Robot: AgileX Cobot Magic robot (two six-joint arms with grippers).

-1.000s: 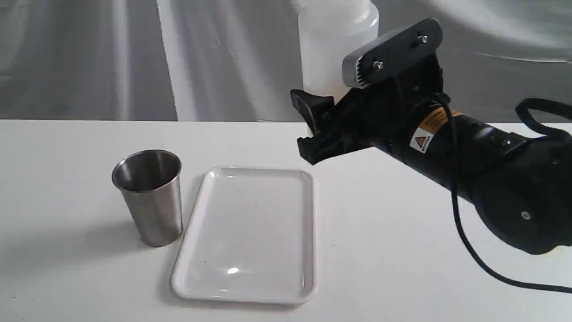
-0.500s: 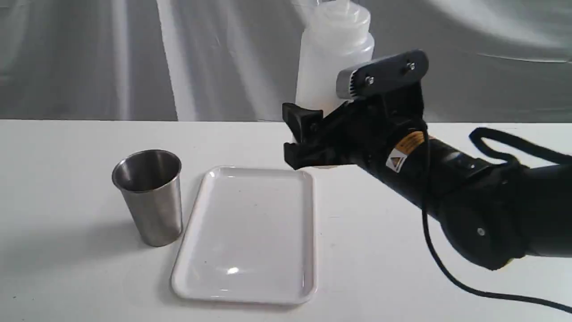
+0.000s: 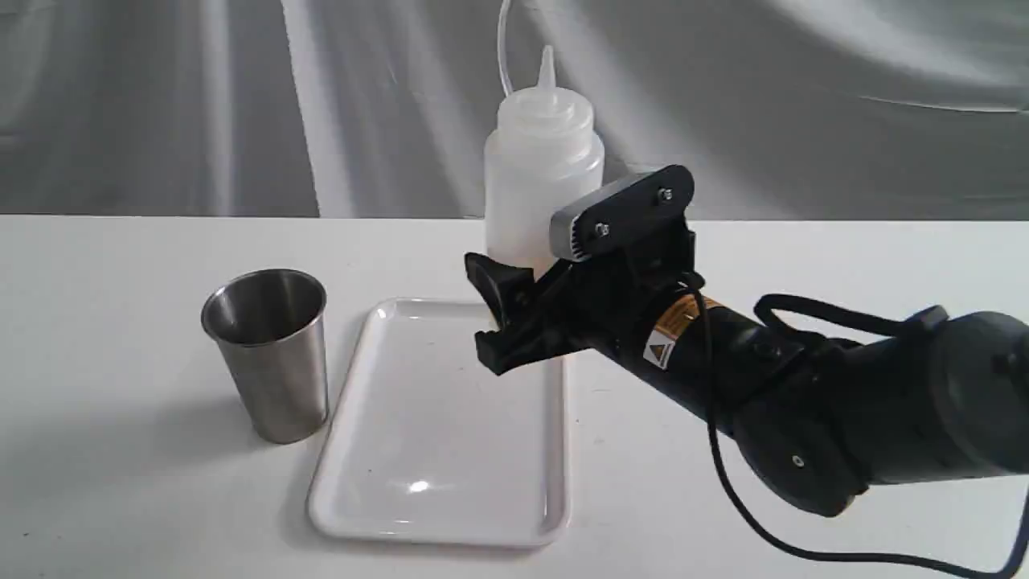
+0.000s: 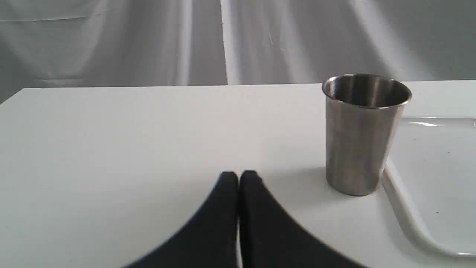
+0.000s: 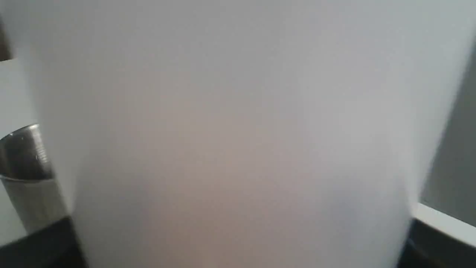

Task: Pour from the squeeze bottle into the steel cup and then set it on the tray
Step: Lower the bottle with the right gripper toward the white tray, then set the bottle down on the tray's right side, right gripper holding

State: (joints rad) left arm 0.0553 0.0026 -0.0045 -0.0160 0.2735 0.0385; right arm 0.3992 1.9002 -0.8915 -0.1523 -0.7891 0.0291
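Note:
The squeeze bottle [image 3: 540, 181] stands upright, whitish, nozzle up with its thin strap looping above. My right gripper [image 3: 514, 301] is shut on its lower body, above the far right corner of the white tray [image 3: 442, 458]. The gripper hides the bottle's base, so I cannot tell whether it touches the tray. The bottle [image 5: 238, 134] fills the right wrist view, with the steel cup [image 5: 26, 167] at the edge. The steel cup [image 3: 269, 354] stands upright left of the tray. My left gripper [image 4: 238, 178] is shut and empty, well above the table, to the left of the cup [image 4: 364, 134].
A white table [image 3: 120, 265] carries everything, with a grey draped cloth [image 3: 161, 96] behind it. A black cable [image 3: 748, 515] hangs from the right arm over the table's right front. The tray's corner [image 4: 435, 178] lies just past the cup in the left wrist view.
The right arm has come down and to the left with the bottle, from high at the back right to over the tray's far right corner. Cup and tray have not moved.

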